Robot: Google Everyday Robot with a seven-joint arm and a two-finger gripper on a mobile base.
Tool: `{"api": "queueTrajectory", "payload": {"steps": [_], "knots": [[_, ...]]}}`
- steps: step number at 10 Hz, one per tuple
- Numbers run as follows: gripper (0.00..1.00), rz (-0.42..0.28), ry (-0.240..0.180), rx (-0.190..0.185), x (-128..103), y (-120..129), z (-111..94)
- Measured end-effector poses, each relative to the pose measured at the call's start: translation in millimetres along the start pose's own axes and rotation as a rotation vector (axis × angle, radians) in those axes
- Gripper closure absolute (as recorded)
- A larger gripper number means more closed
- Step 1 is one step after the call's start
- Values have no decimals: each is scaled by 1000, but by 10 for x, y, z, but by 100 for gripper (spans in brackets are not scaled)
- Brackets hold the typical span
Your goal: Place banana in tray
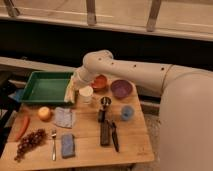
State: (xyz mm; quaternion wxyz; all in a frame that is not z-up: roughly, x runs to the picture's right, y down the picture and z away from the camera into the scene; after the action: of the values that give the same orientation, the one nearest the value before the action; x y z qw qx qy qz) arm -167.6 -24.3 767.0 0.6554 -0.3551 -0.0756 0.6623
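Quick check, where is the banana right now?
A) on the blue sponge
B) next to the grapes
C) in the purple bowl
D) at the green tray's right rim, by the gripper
D: the pale banana shows against the right rim of the tray, just below the gripper at the end of the arm reaching in from the right.

The pale robot arm's gripper [76, 84] hangs at the right rim of the large rectangular dark green plastic tray [41, 88]. The slim pale cream-yellow banana [70, 93] stands roughly upright there, near a white cup [86, 94] on the wooden bench [86, 146].
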Motion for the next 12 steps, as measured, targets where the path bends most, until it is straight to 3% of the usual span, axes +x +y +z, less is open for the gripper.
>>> {"api": "queueTrajectory", "payload": {"steps": [3,6,8,12], "knots": [[80,-61,-6,-43,-249,330,245],[80,-131,-18,-51,-546,668,461],[80,-134,-26,-46,-678,689,529],[80,-134,-27,-45,-685,683,526]]}}
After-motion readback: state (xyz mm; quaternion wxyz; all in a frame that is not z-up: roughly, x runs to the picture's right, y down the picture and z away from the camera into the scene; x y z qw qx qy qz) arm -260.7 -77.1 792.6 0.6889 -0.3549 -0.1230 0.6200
